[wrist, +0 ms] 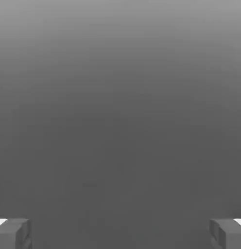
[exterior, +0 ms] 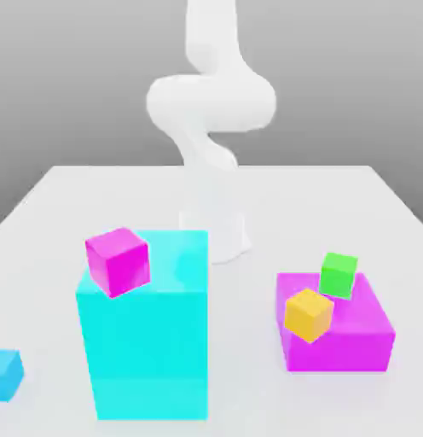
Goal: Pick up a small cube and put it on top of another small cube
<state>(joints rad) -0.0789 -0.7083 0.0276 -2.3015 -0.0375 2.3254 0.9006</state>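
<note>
The small sky-blue cube (exterior: 5, 374) rests on the white table (exterior: 70, 205) at the exterior view's near left edge, partly cut off. A small magenta cube (exterior: 118, 260) sits on top of the tall cyan block (exterior: 147, 341). A small green cube (exterior: 338, 274) and a small orange cube (exterior: 309, 314) sit on the flat magenta block (exterior: 356, 337). My white arm (exterior: 211, 102) rises at the back of the table, well away from all the cubes. In the hand view my gripper (wrist: 120, 233) is open, its grey fingertips (wrist: 13, 233) far apart, with plain grey background between them.
The tall cyan block stands between the sky-blue cube and the magenta block on the exterior view's right. The arm's base (exterior: 223, 235) stands just behind the cyan block.
</note>
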